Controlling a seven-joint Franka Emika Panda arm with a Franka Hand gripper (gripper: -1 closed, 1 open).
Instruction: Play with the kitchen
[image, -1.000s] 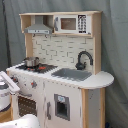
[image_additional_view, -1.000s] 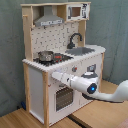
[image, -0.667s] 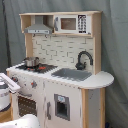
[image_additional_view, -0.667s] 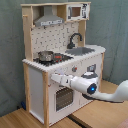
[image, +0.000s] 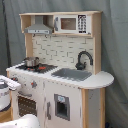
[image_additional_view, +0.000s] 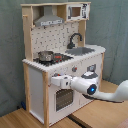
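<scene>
Kitchen (image: 60, 75) fills both exterior views: a tall toy unit in white and light wood, standing on a wooden floor (image_additional_view: 20, 119) against a grey curtain backdrop (image_additional_view: 10, 55). Its worktop carries a hob (image_additional_view: 54, 58) with a small metal pot (image_additional_view: 45, 55) on it, and beside that a grey sink (image: 71, 74) with a curved black faucet (image: 83, 58) rising at the sink's back edge. Above the hob hangs a grey range hood (image: 39, 26), and next to it, on the upper shelf, sits a toy microwave (image: 72, 23). White tile pattern covers the back wall between worktop and shelf. Below the worktop, the front panel shows knobs (image_additional_view: 74, 69) and an oven door (image_additional_view: 62, 99) with a dark window.

In the second exterior view the white robot arm (image_additional_view: 95, 89) reaches in from the second exterior view's right, with a blue-lit ring on its wrist, and its pincer (image_additional_view: 54, 80) is level with the top of the oven door, right at the kitchen's front corner post. The pincer's fingers are together; I cannot tell whether they touch the door. In the first exterior view only part of the arm shows, at the first exterior view's left edge (image: 6, 90), just in front of the lower panel.
</scene>
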